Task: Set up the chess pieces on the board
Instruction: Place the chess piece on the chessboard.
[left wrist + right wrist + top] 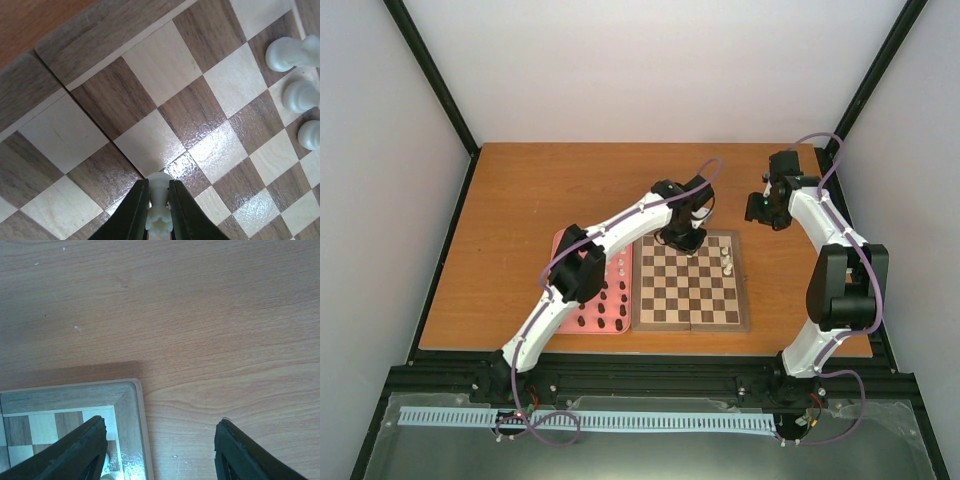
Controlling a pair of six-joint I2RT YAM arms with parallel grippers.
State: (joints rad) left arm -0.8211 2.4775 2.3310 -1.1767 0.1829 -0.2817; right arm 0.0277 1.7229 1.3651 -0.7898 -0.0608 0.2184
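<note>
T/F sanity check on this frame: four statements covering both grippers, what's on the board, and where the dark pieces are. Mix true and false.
1. The left gripper is shut on a white piece above the board. True.
2. The right gripper holds a dark piece. False: it is open and empty, over the table beside the board's corner.
3. Three white pieces stand together on the board. True.
4. The dark pieces are set on the board. False: none shows there; they sit in the pink tray left of it.
</note>
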